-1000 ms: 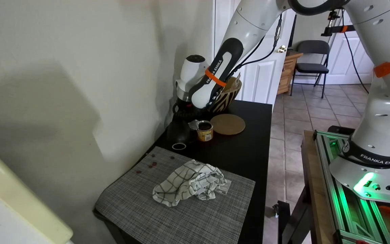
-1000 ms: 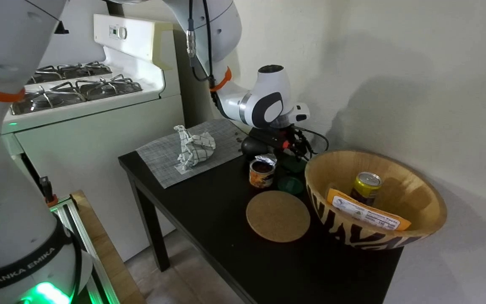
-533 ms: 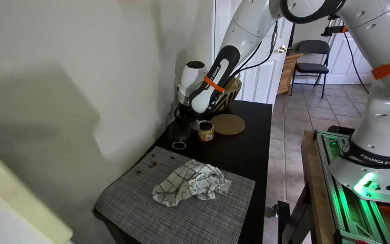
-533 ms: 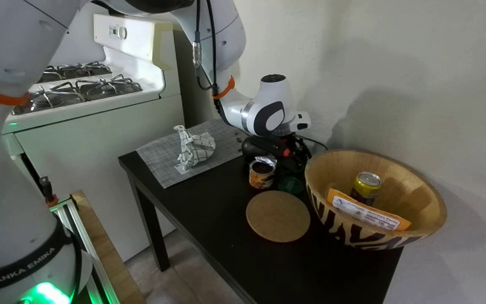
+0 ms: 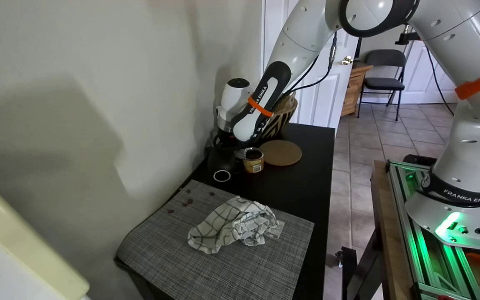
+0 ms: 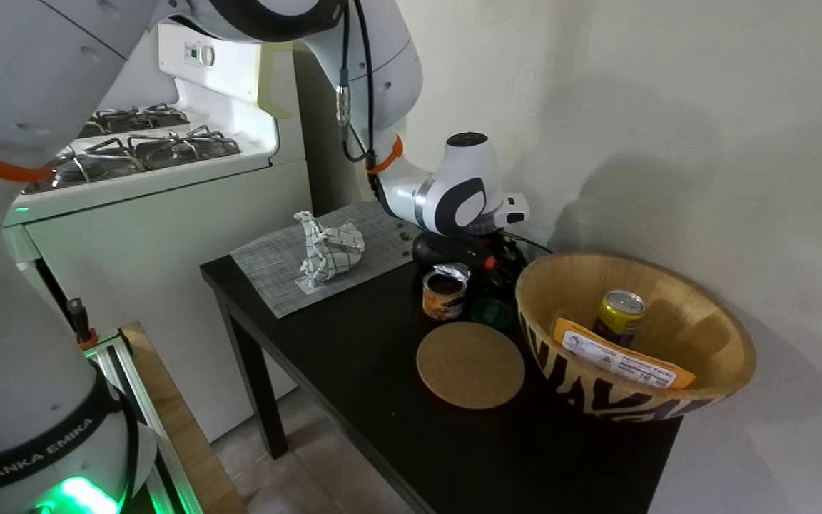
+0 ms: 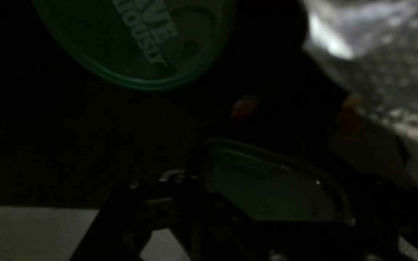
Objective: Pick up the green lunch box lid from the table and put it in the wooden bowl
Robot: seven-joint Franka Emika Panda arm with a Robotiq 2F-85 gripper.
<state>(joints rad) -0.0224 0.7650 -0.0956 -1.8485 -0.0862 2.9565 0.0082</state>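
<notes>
The gripper point(image 6: 504, 270) is way down low by the wall, near the black tabletop point(image 6: 375, 350) and just beside the big wooden bowl point(image 6: 600, 396). The green lunch box lid point(image 7: 267, 186) is right at the gripper: in the wrist view it's the rounded-rectangle one, with the gripper's dark shape covering its left side and lower edge. That view is super murky, so I honestly can't tell if the two are touching or if the lid sits flat. Same deal with the grip itself, it's too dark to say whether it's spread, pinched or hanging onto anything. Can't pick that lid out in the exterior views either. There's also a round green lid point(image 7: 147, 47) with pale lettering, a bit apart from the lunch box one, and a little reddish bit point(image 7: 244, 107) between them. An open tin point(image 6: 444, 296) with its foil point(image 7: 372, 54) peeled up stands near the gripper, next to a flat tan disc point(image 6: 470, 365). The bowl's got a drink can point(image 6: 621, 318) and an orange packet point(image 6: 621, 355) in it. Well apart from all that, a crumpled checked cloth point(image 5: 231, 227) lies on the gray placemat point(image 5: 161, 246).
</notes>
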